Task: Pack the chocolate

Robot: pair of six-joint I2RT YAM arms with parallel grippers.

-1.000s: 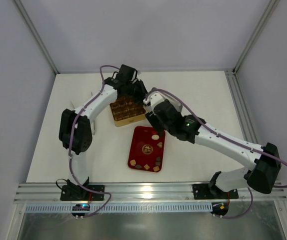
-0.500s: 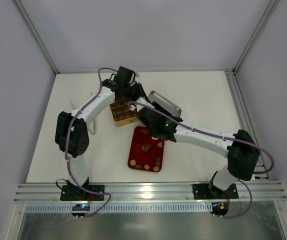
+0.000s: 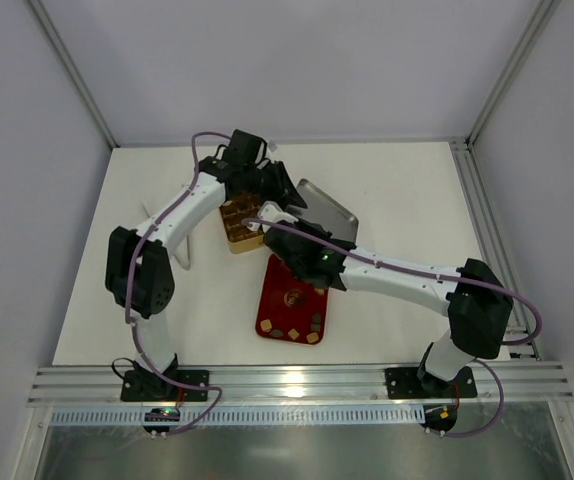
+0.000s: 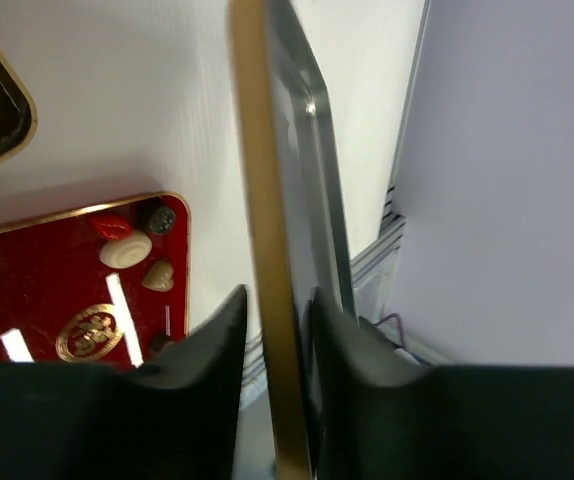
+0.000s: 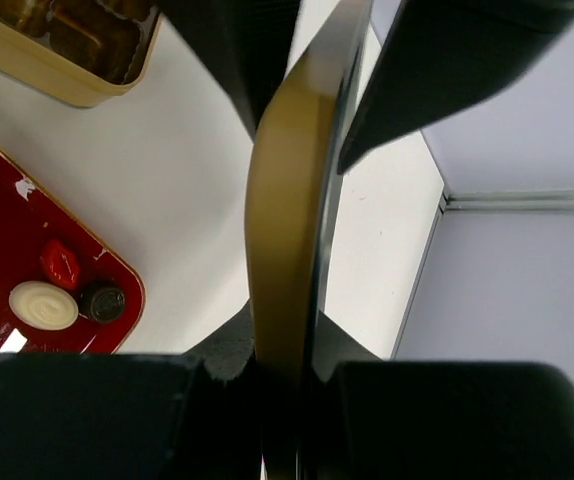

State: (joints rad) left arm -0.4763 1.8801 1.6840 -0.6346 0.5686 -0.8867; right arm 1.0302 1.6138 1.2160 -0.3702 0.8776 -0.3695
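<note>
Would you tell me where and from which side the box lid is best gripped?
Grip the lid by its thin rim, edge-on from outside, a finger on each face; the flat panel is too wide to span. The right gripper pinches it so.

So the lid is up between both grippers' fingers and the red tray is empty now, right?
Not empty. The red tray carries several chocolates, as the top external view shows. The rest holds: the lid sits between the fingers of the left gripper and the right gripper.
</note>
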